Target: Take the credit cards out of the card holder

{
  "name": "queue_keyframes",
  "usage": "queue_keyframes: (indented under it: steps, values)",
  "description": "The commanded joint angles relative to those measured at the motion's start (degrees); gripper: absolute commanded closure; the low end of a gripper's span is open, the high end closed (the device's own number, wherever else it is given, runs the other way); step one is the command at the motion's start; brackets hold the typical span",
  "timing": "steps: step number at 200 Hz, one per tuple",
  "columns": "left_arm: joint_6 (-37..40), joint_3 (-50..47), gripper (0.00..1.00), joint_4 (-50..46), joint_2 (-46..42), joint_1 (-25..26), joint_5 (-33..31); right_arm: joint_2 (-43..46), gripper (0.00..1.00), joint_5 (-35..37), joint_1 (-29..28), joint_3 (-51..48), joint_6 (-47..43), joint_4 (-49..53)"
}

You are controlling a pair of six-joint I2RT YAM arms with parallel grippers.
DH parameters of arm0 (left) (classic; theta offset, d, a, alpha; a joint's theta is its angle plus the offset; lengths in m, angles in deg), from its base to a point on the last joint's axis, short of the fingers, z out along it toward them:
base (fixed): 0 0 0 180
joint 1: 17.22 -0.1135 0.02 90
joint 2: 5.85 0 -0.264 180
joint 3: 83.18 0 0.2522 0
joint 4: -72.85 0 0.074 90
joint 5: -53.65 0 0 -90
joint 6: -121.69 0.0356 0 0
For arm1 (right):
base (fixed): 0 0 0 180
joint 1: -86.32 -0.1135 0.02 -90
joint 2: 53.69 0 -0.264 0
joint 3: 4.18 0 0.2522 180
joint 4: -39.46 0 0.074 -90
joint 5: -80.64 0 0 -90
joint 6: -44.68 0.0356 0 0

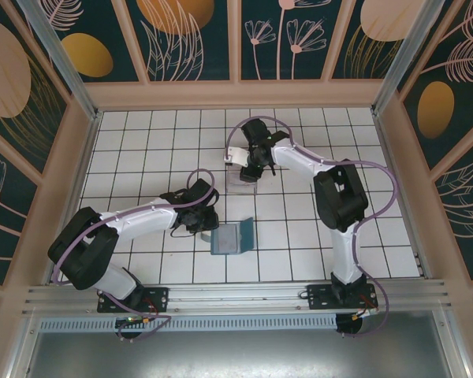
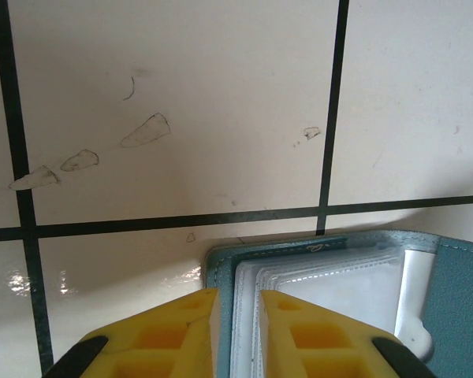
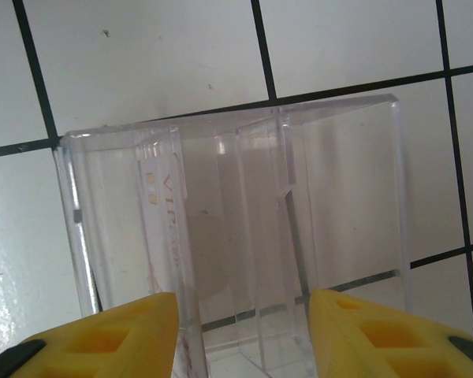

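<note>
Where the left gripper [image 2: 236,303] hovers part shut over one edge of the card holder [image 2: 457,299], the blue wallet lies open on the tiled table [image 1: 299,252] near the arms' bases, clear sleeves showing. Farther back, the right gripper [image 3: 244,303] stands spread wide astride a clear plastic box [image 3: 299,197].

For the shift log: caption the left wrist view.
Left claw hovers over the edge of the open card holder, clear sleeves showing.

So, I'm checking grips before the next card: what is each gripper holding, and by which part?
The left gripper holds nothing; it is over the card holder's edge near a corner. The right gripper stands open above the clear plastic box, holding nothing.
</note>
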Motion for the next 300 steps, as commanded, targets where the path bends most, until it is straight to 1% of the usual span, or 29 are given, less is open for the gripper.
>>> queue_keyframes:
  steps: [1,89,109,146,189,224,250,273,300]
  values:
    - [0.19,-0.13,0.79,-0.56,-0.6,-0.5,-0.33,-0.94,0.52,1.2,-0.47,-0.46,0.66,-1.79]
    - [0.19,-0.22,0.79,-0.58,-0.91,-0.58,-0.32,-1.85,0.52,1.9,-0.98,-0.13,0.49,-4.18]
    - [0.02,-0.51,0.79,-0.66,-1.61,-0.53,-0.5,-1.33,0.52,0.32,-1.26,0.49,0.27,-2.59]
    - [0.17,-0.5,0.79,-0.74,-1.83,-0.56,-0.5,1.47,0.52,-2.97,-1.54,0.07,0.27,-2.91]
    - [0.27,-0.19,0.79,-0.67,-1.91,-0.58,-0.5,3.02,0.52,0.75,-2.03,-1.39,0.62,-7.57]
    - [0.35,-0.23,0.79,-0.94,-2.21,-0.51,-0.6,2.85,0.52,5.19,-2.14,-2.69,0.27,-11.25]
    - [0.39,-0.34,0.78,-0.94,-2.18,-0.53,-0.59,2.65,0.51,6.5,-2.23,-3.19,-0.37,-12.66]
    - [0.26,-0.61,0.78,-0.75,-2.23,-0.52,-0.5,1.45,0.51,6.32,-2.31,-2.74,-0.82,-11.43]
    - [0.3,-1.06,0.79,-0.68,-2.58,-0.49,-0.58,0.52,0.51,3.99,-2.68,-3.57,-1.62,-10.07]
